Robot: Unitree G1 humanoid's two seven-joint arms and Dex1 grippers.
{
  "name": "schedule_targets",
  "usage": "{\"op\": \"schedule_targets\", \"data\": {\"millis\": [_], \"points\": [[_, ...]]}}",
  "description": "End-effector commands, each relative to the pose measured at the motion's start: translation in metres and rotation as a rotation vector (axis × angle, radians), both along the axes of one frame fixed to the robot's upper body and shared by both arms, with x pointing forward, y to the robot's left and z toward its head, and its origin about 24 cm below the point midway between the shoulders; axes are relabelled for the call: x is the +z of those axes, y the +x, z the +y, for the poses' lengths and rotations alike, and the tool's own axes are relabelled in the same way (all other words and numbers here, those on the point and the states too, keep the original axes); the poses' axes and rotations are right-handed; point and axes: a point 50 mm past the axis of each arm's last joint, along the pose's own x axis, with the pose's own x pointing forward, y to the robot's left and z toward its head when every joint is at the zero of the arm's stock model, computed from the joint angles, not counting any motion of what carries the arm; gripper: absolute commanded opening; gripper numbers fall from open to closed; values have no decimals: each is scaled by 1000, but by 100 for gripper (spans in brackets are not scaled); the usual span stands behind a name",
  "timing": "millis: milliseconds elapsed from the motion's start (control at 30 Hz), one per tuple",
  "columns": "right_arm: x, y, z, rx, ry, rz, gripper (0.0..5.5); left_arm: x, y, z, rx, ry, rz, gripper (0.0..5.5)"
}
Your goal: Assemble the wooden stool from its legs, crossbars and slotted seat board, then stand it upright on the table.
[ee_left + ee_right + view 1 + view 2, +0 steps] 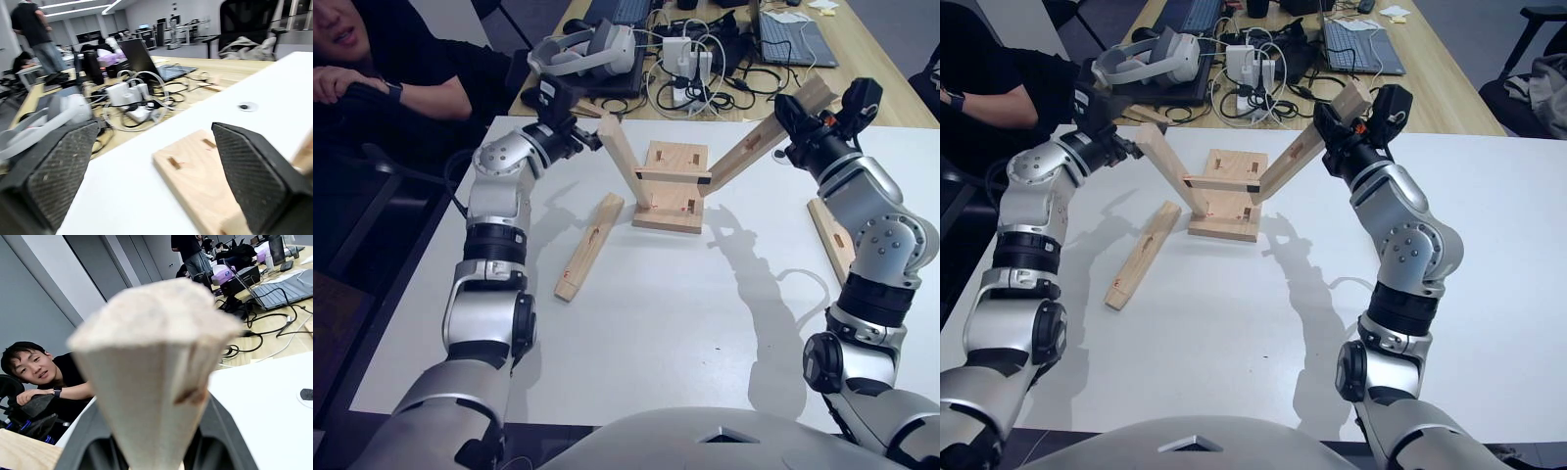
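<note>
Wooden right leg (744, 147) is clenched in the right claw (787, 121) and slants down toward 8 o'clock into the seat (668, 217), which lies flat on the tabletop (685, 323). The left claw (590, 140) is released, its fingers spread at the top end of the left leg (625, 162). A crossbar (671, 177) joins both legs. A loose leg (589, 245) lies at the seat's 8 o'clock.

left arm extended; left gripper (588, 139) spread wide | right arm extended; right gripper (797, 116) clamping leg (749, 145)
</note>
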Motion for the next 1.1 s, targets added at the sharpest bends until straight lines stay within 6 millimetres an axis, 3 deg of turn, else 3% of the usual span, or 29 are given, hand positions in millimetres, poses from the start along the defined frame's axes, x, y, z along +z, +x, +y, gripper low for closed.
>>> {"op": "schedule_targets", "data": {"millis": [33, 200, 433, 633, 800, 967, 1100], "points": [[-11, 0, 13, 16, 39, 51, 101, -3, -9, -8, -47, 7, 44, 425], [-22, 3, 25, -3, 26, 91, 101, -1, -16, -8, -47, 10, 70, 425], [-30, 1, 17, -18, -56, 118, 101, 3, -29, -14, -36, -32, 99, 425], [-33, -4, 7, -14, -90, 134, 101, 3, -24, 2, 133, -37, 68, 425], [-37, -4, 9, 15, -125, 152, 101, 12, -13, 28, 412, -112, -33, 425], [-35, 3, 3, -2, -253, 184, 101, 27, -13, 27, 458, -206, -149, 425], [-31, 18, -2, -19, -195, 232, 101, 27, -15, 25, 477, -220, -171, 425]]}}
